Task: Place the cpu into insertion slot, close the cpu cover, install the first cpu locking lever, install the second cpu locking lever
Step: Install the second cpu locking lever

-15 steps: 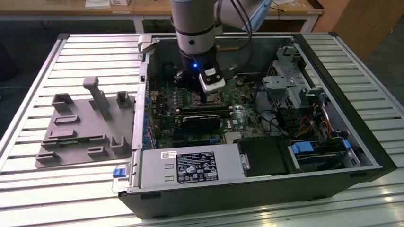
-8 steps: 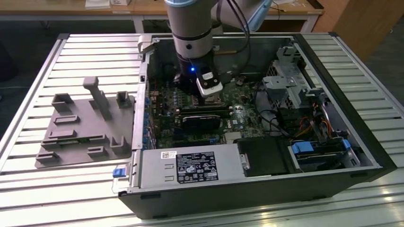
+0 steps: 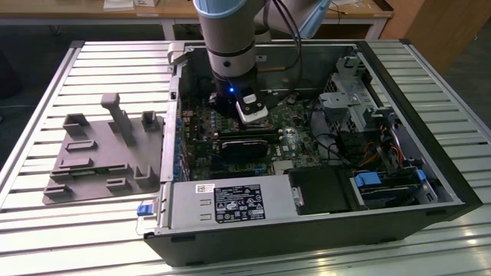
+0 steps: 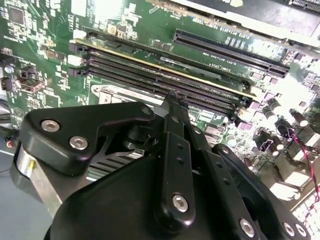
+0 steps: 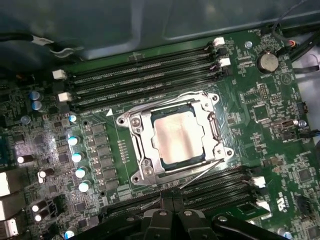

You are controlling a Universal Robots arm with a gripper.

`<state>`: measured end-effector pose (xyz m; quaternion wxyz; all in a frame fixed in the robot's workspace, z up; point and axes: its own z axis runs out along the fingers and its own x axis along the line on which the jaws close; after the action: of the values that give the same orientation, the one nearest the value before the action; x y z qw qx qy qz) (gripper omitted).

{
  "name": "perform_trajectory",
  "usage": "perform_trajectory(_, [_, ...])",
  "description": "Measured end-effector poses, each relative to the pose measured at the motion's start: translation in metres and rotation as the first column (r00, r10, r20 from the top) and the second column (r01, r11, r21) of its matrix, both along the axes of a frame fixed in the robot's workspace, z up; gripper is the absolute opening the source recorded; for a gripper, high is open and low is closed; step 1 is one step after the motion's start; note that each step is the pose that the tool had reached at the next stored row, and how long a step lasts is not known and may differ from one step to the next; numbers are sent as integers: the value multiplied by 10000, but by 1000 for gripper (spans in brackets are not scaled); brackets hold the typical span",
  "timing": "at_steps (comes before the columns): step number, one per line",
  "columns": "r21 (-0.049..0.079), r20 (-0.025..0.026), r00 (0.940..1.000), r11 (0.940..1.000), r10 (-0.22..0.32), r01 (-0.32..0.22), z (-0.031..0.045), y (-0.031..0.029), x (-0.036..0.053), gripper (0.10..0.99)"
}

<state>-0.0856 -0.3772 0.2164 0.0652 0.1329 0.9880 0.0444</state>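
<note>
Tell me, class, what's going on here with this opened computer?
A robot arm reaches down into an open computer case lying on a slatted table. Its tool sits just above the motherboard. In the first wrist view the cpu already lies in the insertion slot, with the cpu cover closed down around it. A grey fixture sits beside the case.

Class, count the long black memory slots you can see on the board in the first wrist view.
8: four in a bank on one side of the cpu cover, four in a bank on the opposite side, partly hidden by the gripper.
</note>
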Motion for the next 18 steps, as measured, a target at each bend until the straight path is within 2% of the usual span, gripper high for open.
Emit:
perform_trajectory(4, [402, 1, 10000, 9992, 48, -49, -22, -23, -21, 102])
perform_trajectory(11, [727, 3, 10000, 9973, 70, -70, -65, -126, -38, 102])
perform_trajectory(16, [1209, 8, 9999, 9926, 115, -115, -85, -157, -56, 102])
perform_trajectory(18, [1352, 9, 9999, 9907, 137, -137, -98, -173, -69, 102])
